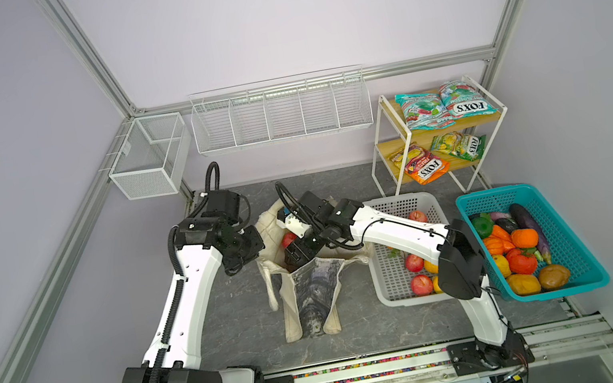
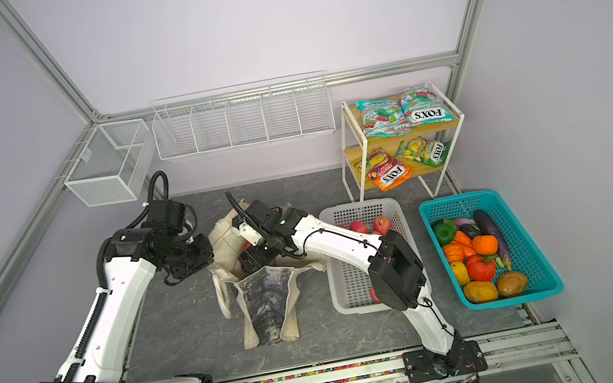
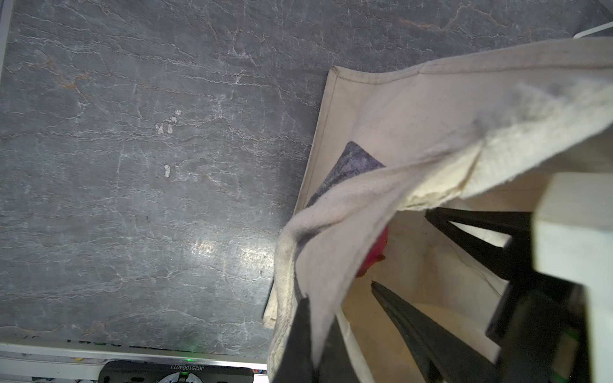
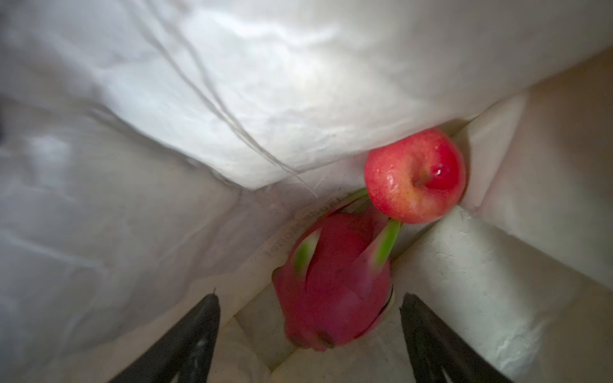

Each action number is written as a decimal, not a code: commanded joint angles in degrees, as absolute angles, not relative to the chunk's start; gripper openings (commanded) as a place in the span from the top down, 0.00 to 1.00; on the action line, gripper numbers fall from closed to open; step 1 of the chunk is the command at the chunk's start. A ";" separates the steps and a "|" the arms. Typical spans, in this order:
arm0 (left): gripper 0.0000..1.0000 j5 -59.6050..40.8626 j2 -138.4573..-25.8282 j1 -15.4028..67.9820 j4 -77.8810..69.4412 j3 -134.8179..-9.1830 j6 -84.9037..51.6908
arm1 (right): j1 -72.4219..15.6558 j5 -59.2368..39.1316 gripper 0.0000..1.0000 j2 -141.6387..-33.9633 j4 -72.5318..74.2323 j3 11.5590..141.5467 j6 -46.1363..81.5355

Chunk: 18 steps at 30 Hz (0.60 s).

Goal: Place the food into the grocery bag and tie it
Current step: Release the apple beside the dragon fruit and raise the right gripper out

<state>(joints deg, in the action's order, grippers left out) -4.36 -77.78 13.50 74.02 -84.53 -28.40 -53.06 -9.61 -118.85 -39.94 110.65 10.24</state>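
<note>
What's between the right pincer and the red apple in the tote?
A pink dragon fruit with green tips lies between the open right pincer and the round red apple, inside the cream canvas tote bag. Right wrist view shows it.

The bag (image 1: 308,297) stands in the middle of the table (image 1: 230,298), and inside it the dragon fruit (image 4: 335,298) lies on the bottom with the apple (image 4: 414,175) against it, tucked into a corner. Just right of the bag sits the fruit basket (image 1: 394,199) with more apples (image 1: 421,285) in it. Right of that is the vegetable basket (image 1: 494,192), and behind the two baskets stands the shelf rack (image 1: 488,116) with packets (image 1: 465,105) on both shelves. A wire rack (image 1: 281,114) hangs on the wall behind the bag, with a mesh box (image 1: 147,156) to its left.
</note>
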 commanded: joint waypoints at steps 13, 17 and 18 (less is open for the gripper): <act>1.00 -3.43 -76.97 13.27 73.74 -85.50 -27.26 | -47.89 -4.01 0.12 -104.16 -36.51 111.74 15.59; 1.00 -3.38 -77.20 13.27 73.91 -85.57 -27.03 | -45.97 -4.32 0.12 -98.01 -30.29 106.09 17.82; 1.00 -3.34 -77.34 13.27 73.96 -85.67 -26.92 | -45.44 -2.83 0.12 -96.20 -28.38 103.97 18.73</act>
